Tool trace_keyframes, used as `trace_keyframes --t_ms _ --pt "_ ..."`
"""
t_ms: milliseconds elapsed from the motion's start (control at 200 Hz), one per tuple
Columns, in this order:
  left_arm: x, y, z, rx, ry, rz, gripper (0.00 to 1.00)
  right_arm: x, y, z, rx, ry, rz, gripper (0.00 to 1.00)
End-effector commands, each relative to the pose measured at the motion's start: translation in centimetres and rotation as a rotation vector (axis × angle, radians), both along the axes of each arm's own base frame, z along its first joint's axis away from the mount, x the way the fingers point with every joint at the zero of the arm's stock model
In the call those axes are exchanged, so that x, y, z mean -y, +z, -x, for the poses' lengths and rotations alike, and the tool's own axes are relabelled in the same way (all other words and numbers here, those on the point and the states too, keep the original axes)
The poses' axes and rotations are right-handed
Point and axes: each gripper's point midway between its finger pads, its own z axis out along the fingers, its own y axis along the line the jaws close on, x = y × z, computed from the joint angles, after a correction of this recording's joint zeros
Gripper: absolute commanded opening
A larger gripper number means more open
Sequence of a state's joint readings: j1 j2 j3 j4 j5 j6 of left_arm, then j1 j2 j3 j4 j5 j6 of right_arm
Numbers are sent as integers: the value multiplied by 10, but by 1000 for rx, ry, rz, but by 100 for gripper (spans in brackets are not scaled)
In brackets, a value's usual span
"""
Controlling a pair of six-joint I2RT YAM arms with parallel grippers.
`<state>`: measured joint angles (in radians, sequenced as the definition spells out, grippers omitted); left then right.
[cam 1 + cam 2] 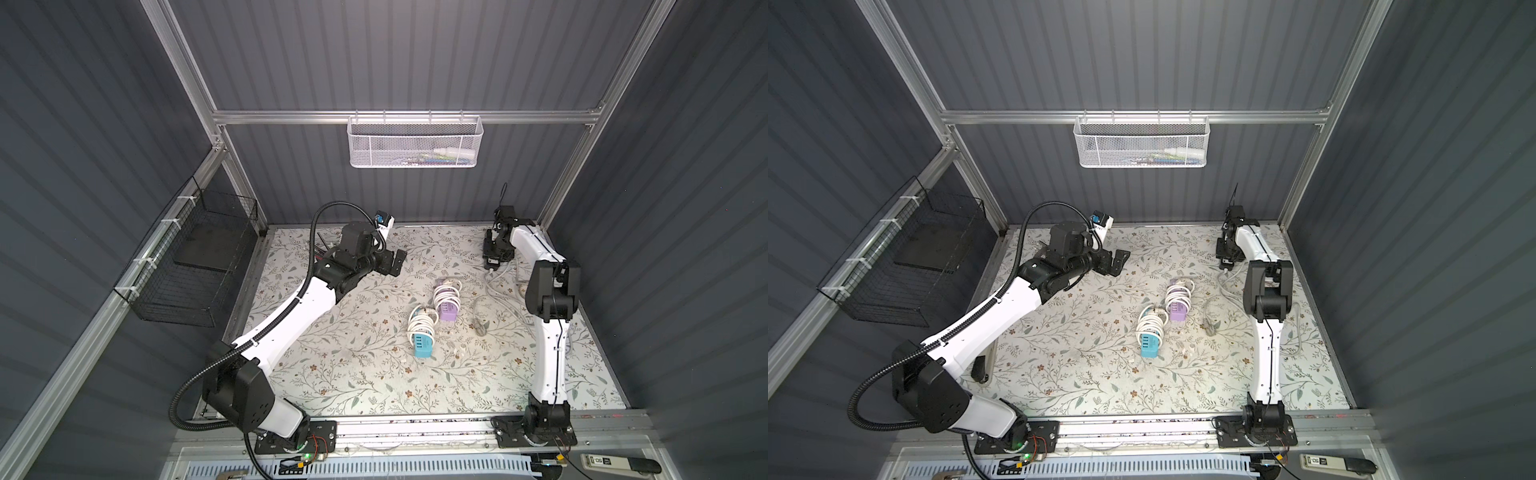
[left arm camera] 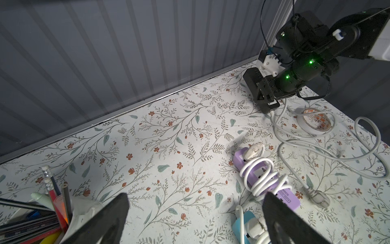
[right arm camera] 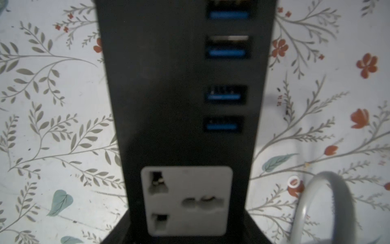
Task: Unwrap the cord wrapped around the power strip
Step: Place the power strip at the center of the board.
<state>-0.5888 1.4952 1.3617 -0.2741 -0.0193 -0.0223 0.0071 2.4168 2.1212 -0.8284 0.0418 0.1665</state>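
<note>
A purple power strip (image 1: 449, 309) (image 2: 266, 175) and a blue power strip (image 1: 424, 345) (image 2: 244, 224) lie mid-table, each with white cord coiled around it. At the back right my right gripper (image 1: 494, 259) (image 3: 185, 236) is shut on a black power strip (image 1: 491, 247) (image 3: 185, 95) with blue USB ports. Its grey cord (image 1: 498, 299) (image 2: 316, 145) trails loose over the mat to a plug (image 1: 481, 326). My left gripper (image 1: 397, 262) (image 2: 195, 198) hangs open and holds nothing, back and left of the purple strip.
A roll of tape (image 2: 314, 122) lies by the grey cord near the right wall. A cup of pencils (image 2: 52, 202) stands at the back left. A black wire basket (image 1: 199, 266) hangs on the left wall and a white mesh basket (image 1: 415, 141) on the back rail.
</note>
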Motion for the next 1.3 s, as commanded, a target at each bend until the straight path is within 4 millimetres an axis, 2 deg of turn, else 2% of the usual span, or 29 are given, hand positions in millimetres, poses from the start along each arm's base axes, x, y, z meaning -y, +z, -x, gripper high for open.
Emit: trace_keyframes --t_ms 0,55,285,380,550,620,775,886,901,961,971,981,986,1001,1006,1021,1026,1031,1086,1206,1296 --pt "5 1 0 -25 -2 5 100 5 0 6 -48 -29 11 6" --pt "7 -1 1 -34 -5 5 100 4 -3 7 -51 -29 5 11" --pt "9 -1 2 -50 3 27 100 4 -7 10 -58 -31 2 49" --pt "9 -4 2 -61 5 25 100 3 -3 11 -40 -29 -2 75" --pt "7 -3 1 -63 21 33 100 1 13 11 17 -19 -13 89" --pt "6 -6 1 -74 30 37 100 -4 29 11 65 -2 -33 98" --pt "6 -10 7 -105 35 62 100 -29 86 13 233 78 -140 99" --pt "5 -23 16 -163 39 90 100 -54 133 23 365 155 -245 99" --pt "4 -25 18 -174 40 96 100 -57 144 25 394 159 -259 99" --pt "5 -38 29 -233 36 129 100 -64 163 38 444 167 -285 99" --pt "5 -38 31 -239 37 141 100 -65 160 41 437 168 -288 99" --pt "5 -41 33 -250 40 147 100 -65 165 43 450 171 -288 99" --pt "5 -40 34 -253 41 153 100 -66 158 45 436 170 -288 99" --pt "4 -46 37 -271 47 161 100 -66 153 46 429 170 -289 99" --pt "4 -47 39 -275 49 165 100 -66 161 50 449 174 -288 99" --pt "3 -50 42 -286 53 174 100 -66 165 53 463 172 -291 99" --pt "3 -51 44 -290 53 177 100 -69 177 58 487 184 -302 99" --pt "3 -52 45 -292 53 182 100 -70 181 57 508 185 -304 99" --pt "4 -64 62 -336 67 220 100 -78 201 73 599 205 -330 99" --pt "7 -103 104 -489 106 278 100 -89 209 115 642 239 -268 99" --pt "8 -126 133 -596 116 330 100 -96 209 138 642 264 -196 99"
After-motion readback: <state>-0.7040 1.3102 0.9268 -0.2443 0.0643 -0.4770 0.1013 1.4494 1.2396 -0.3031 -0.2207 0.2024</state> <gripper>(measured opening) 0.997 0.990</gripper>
